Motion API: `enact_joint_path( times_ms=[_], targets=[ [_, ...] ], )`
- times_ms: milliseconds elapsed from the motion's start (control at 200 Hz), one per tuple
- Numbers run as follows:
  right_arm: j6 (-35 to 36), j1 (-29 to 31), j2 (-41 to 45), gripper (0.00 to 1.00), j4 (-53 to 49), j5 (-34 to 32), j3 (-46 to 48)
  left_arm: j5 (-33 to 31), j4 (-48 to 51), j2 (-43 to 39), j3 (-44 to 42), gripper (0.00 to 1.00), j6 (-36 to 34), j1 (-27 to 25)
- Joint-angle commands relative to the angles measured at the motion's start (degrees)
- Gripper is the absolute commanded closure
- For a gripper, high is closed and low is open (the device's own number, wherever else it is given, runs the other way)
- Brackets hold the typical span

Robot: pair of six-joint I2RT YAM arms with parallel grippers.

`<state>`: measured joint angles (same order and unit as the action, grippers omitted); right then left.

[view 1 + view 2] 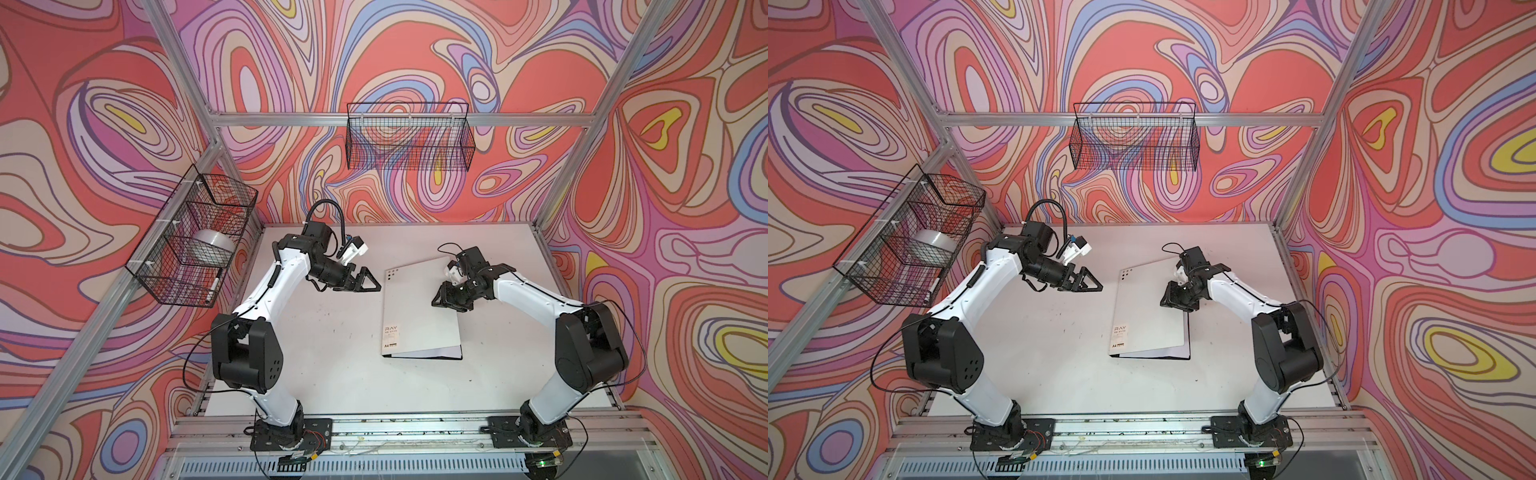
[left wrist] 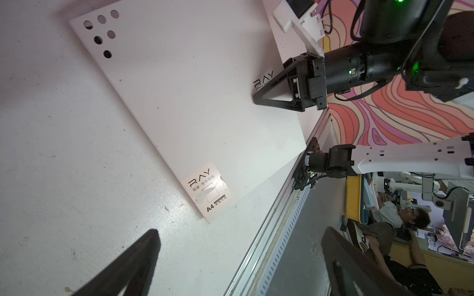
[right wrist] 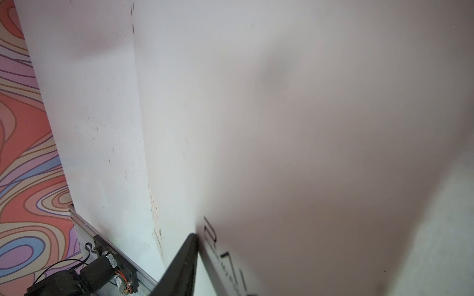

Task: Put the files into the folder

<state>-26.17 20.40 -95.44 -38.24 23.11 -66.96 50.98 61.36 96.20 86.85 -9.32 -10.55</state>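
The folder lies closed on the table, glossy white side up. In both top views its spine side is to the left, and its near end gapes a little in a thin wedge with a dark lower edge. A pale layer shows inside that wedge, but whether it is the files cannot be told from any view. The left gripper hovers just off the folder's far spine-side corner, clear of it. Its jaws are spread wide, which the left wrist view confirms with the two dark fingers far apart over bare table beside the folder. That view also gives a cluster of round holes at one corner of the cover, a torn label reading "RAY" and "A4" at the other, and a second "RAY" mark under the right gripper. This gripper appears there side-on, its tip down at the cover near the folder's open edge. In both top views the right gripper sits over that same edge. The right wrist view is filled by the blurred white cover, with one finger touching it beside the lettering. The other finger is hidden, so how far those jaws stand apart cannot be told.
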Motion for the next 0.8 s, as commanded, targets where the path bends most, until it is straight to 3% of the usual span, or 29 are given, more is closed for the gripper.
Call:
enact_joint_path(
  times_ms=[0, 250, 356, 796],
  targets=[
    [2.26, 0.16, 2.21, 0.57, -3.57, -5.80, 0.84, 0.44, -0.02, 0.65, -0.45, 0.01, -0.06, 0.17],
    [2.74, 0.18, 3.73, 0.53, -4.49, -7.38, 1.57, 0.70, -0.11, 0.74, -0.54, 0.01, 0.22, 0.17],
    [2.68, 0.16, 4.04, 0.48, -4.77, -8.44, 1.27, 0.87, -0.10, 0.74, -0.71, 0.01, 0.39, 0.17],
    [4.11, 0.16, 5.95, 0.43, -10.76, -21.17, -3.13, 0.96, 0.25, 0.21, -0.74, 0.01, 0.51, 0.18]
  ],
)
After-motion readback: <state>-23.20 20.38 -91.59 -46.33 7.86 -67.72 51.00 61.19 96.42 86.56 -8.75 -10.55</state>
